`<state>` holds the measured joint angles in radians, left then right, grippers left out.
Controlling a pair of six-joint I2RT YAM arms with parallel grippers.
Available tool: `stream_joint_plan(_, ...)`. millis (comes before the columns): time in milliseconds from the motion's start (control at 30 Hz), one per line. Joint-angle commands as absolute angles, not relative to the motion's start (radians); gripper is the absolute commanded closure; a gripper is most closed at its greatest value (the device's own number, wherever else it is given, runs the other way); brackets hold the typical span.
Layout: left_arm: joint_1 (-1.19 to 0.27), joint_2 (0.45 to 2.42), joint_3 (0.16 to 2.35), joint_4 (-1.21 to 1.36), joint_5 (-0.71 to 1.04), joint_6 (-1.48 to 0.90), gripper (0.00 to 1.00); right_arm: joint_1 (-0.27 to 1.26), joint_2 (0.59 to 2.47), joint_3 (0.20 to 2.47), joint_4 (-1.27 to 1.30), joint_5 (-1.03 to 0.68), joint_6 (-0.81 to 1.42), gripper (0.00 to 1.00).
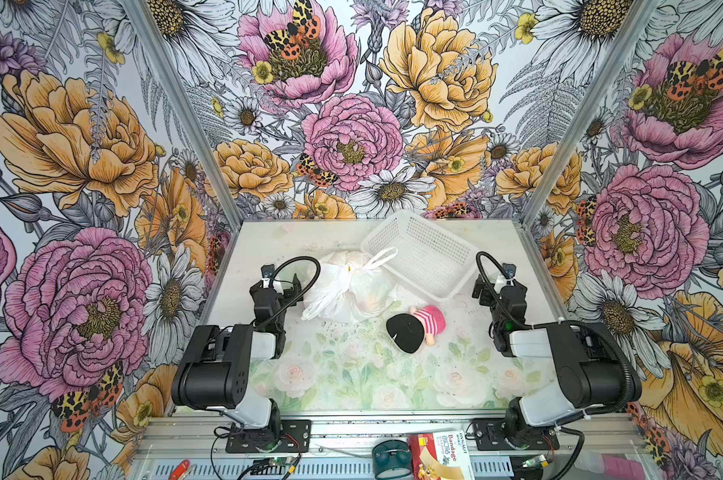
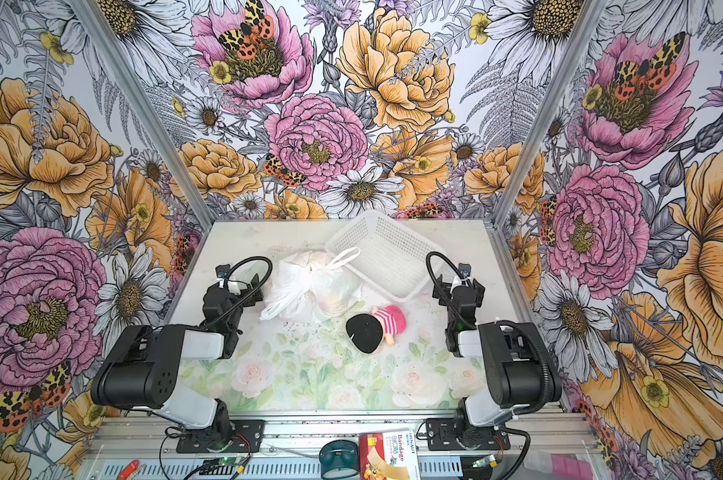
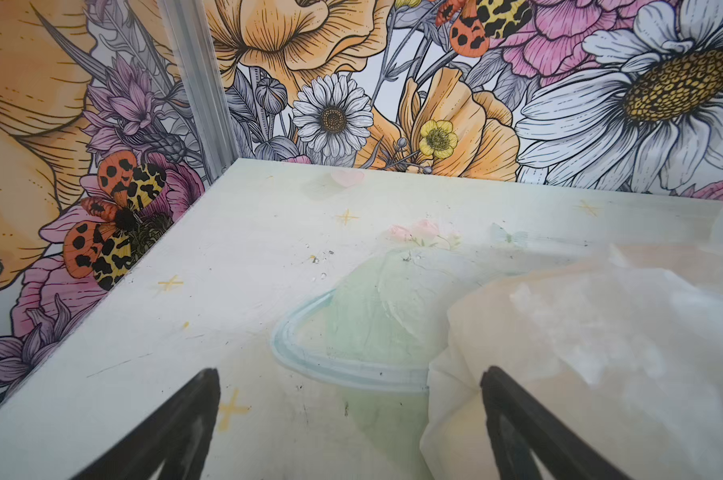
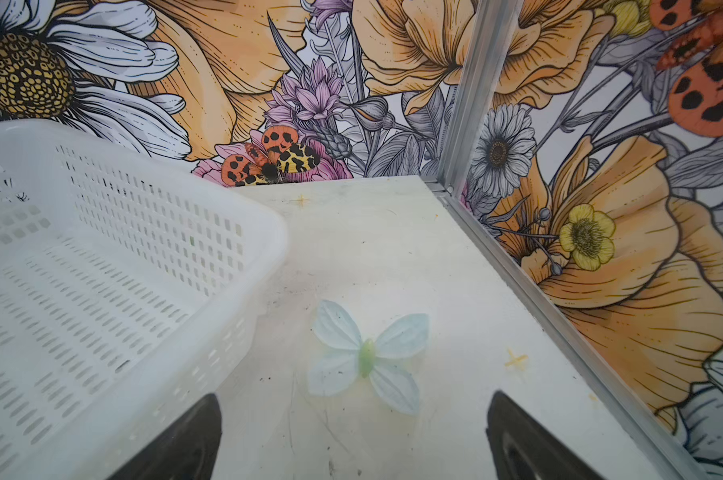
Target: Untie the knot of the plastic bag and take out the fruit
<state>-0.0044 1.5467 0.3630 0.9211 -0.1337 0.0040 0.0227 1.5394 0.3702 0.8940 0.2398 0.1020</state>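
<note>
My left gripper [image 3: 349, 374], jaws apart like my right gripper [image 4: 353, 399], stands just beside the plastic bag [image 1: 330, 291], so the knot [image 1: 352, 270] lies nearer to it.

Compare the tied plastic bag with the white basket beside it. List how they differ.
The plastic bag is soft, crinkled and translucent; the basket is rigid with perforated walls. The plastic bag is tied shut at the knot, with faint coloured shapes showing inside; the basket is open-topped and empty. The plastic bag slumps in a rounded heap; the basket keeps a straight-sided rectangle. Both are white plastic and lie side by side.
</note>
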Motion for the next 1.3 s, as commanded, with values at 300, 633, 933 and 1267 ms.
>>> stream_joint_plan(300, 0.025, 1.546, 0.384, 0.922, -0.068, -0.006, 0.01, 0.023, 1.539, 0.37, 0.919, 0.253, 0.089, 0.0)
stream_joint_plan(633, 0.029, 1.549, 0.381, 0.93, -0.048, -0.005, 0.01, 0.022, 1.539, 0.37, 0.92, 0.253, 0.089, 0.0)
stream_joint_plan(933, 0.027, 1.547, 0.381, 0.929, -0.022, 0.011, 0.01, 0.025, 1.432, 0.337, 0.886, 0.285, 0.095, 0.0)
stream_joint_plan(1267, -0.006, 1.171, 0.592, 0.317, -0.202, -0.132, 0.01, 0.037, 1.016, 0.302, 0.563, 0.356, 0.302, 0.01)
